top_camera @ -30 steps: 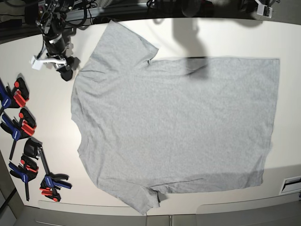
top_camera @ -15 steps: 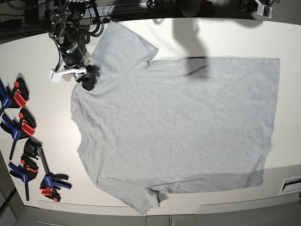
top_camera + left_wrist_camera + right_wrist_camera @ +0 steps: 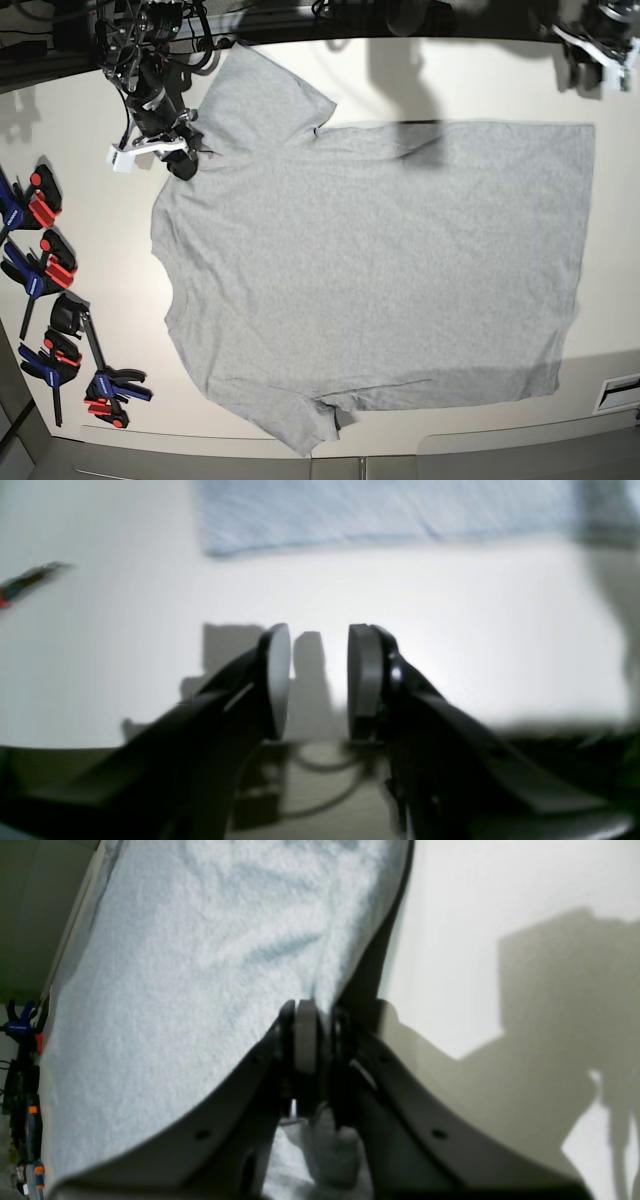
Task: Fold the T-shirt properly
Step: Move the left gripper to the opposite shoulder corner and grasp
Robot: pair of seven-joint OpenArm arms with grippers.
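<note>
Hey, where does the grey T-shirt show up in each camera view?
Base: the T-shirt lies spread flat across the middle of the table.
Left wrist: a blurred strip along the top edge.
Right wrist: fills the upper left, its edge pinched by the right gripper.
Shared landmark: the white table.

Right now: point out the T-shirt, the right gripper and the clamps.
T-shirt [image 3: 380, 270]: base view, middle of the spread grey body.
Right gripper [image 3: 312, 1035]: right wrist view, between its fingers, shut on the T-shirt's edge.
Clamps [image 3: 50, 270]: base view, red-and-blue clamp at the table's left edge.
</note>
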